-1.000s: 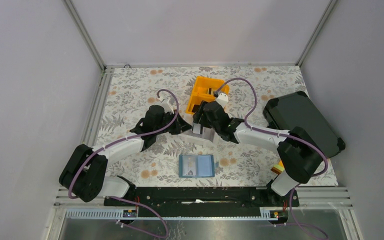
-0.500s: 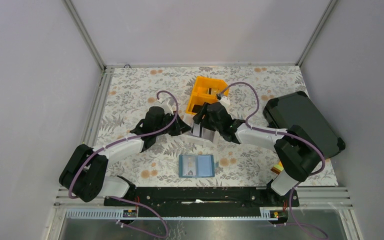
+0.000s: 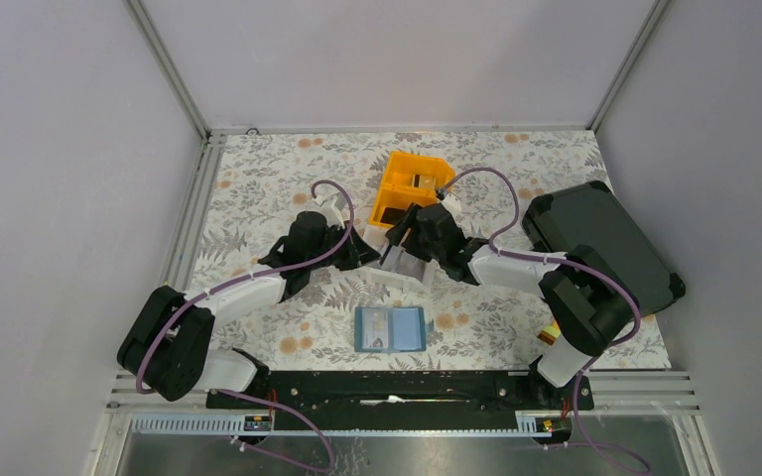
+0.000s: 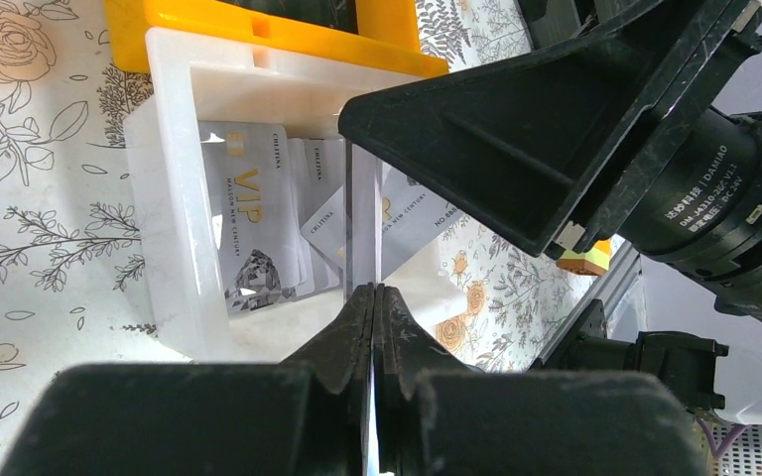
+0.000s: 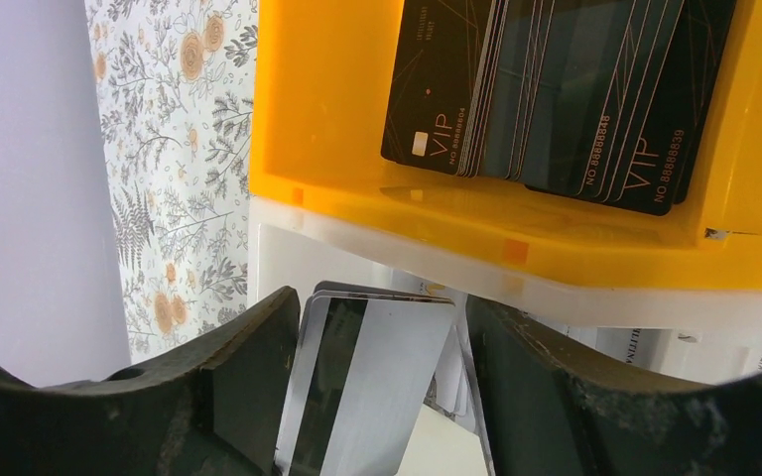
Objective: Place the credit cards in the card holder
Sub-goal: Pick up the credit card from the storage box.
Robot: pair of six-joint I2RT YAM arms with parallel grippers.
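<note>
Left gripper [image 4: 373,297]: its fingers are pressing together on the lower edge of a pale card [image 4: 362,218], which is standing upright and edge-on to the left wrist camera, over the white bin [image 4: 174,198].

Right gripper [image 5: 382,315]: its fingers are standing spread, one on each side of the same pale card [image 5: 377,387], whose dark stripe is facing the right wrist camera. Whether either finger is touching the card cannot be told.

Other pale credit cards [image 4: 258,218] are lying loose and overlapping inside the white bin. Just beyond it, at 12 o'clock, the orange bin [image 5: 327,119] is holding a stack of dark cards [image 5: 556,89] leaning against its far wall.

In the top view the card holder [image 3: 390,328] is lying open on the floral cloth [image 3: 258,178] at 6 o'clock from the two grippers, well apart from them, with nothing standing between. A black hard case [image 3: 600,243] is sitting at 3 o'clock, partly under the right arm.

Against the frame of one second before, the right arm's elbow is sitting slightly further toward 9 o'clock and its wrist slightly farther from the orange bin. The left arm, both bins and the card holder are lying where they were.
</note>
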